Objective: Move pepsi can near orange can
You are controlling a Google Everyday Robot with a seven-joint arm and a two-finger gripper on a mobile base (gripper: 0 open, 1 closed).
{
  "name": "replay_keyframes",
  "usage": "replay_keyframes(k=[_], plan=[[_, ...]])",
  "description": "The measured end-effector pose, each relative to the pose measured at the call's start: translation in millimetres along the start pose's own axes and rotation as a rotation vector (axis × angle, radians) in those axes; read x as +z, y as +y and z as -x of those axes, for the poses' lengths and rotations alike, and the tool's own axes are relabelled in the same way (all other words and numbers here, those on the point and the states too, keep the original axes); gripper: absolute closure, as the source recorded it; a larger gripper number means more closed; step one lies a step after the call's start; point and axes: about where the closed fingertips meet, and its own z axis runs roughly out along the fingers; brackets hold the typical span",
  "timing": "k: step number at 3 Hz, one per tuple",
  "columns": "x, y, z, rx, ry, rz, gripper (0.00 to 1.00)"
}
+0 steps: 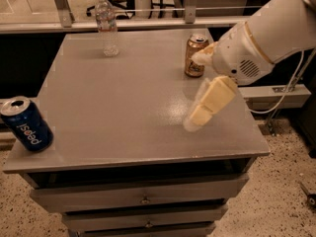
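The pepsi can (25, 124), dark blue with white lettering, stands upright at the front left corner of the grey table (123, 98). The orange can (194, 57) stands upright at the back right of the table. My gripper (193, 92) hangs over the right side of the table, just in front of the orange can and far to the right of the pepsi can. Its cream fingers (210, 101) are spread open and hold nothing.
A clear plastic water bottle (106, 26) stands at the back left of the table. The table has drawers (143, 199) below its front edge. A railing and chairs lie behind it. A white cable and floor fittings (284, 90) are to the right.
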Motion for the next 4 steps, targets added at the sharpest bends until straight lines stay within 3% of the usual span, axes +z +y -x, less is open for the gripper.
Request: replay_keyframes(k=[1, 2, 3, 4], plan=[[18, 19, 37, 0.026, -0.141, 0.053, 0.00], [18, 19, 37, 0.026, -0.141, 0.053, 0.00], [36, 23, 52, 0.030, -0.215, 0.086, 0.00], [107, 45, 118, 0.015, -0.482, 0.198, 0.00]])
